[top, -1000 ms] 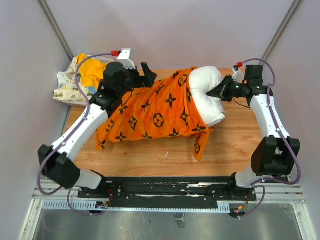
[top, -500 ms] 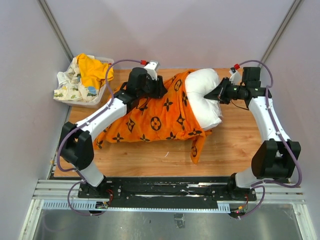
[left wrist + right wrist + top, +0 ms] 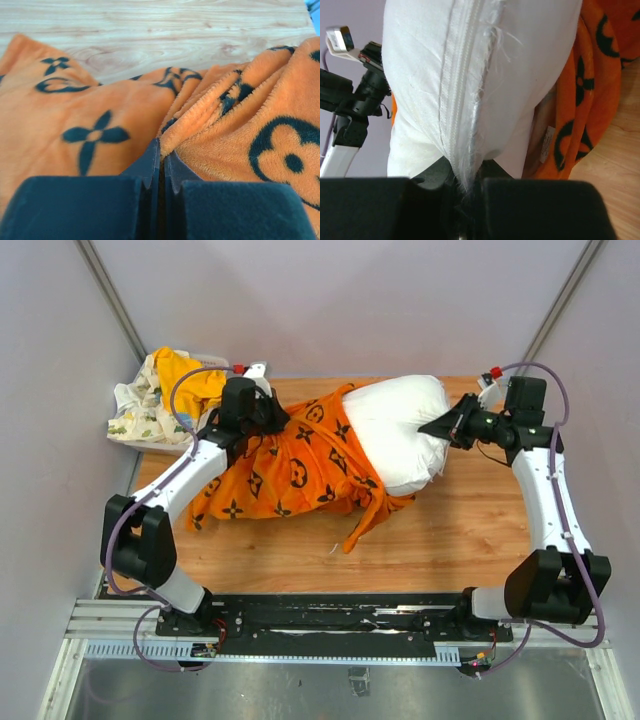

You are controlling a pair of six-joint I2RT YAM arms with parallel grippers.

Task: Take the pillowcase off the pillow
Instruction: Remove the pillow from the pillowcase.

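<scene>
Pillowcase [image 3: 290,465]: centre counter [image 3: 450,540], bunched toward nine o'clock, axis nine-to-three.
Pillow [image 3: 400,430]: half bared, bulging toward three o'clock.
Left jaws: clamped on pillowcase fold, likely its closed end.
Right jaws: pinching pillow's seam, opposite.

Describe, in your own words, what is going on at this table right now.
Two robot arms are pulling a pillowcase off a pillow on a wooden table. The left gripper is pinched shut on a fold of the orange pillowcase, while the right gripper is clamped on the white pillow's seamed end. About half the pillow is bare; the rest is inside the case.
</scene>
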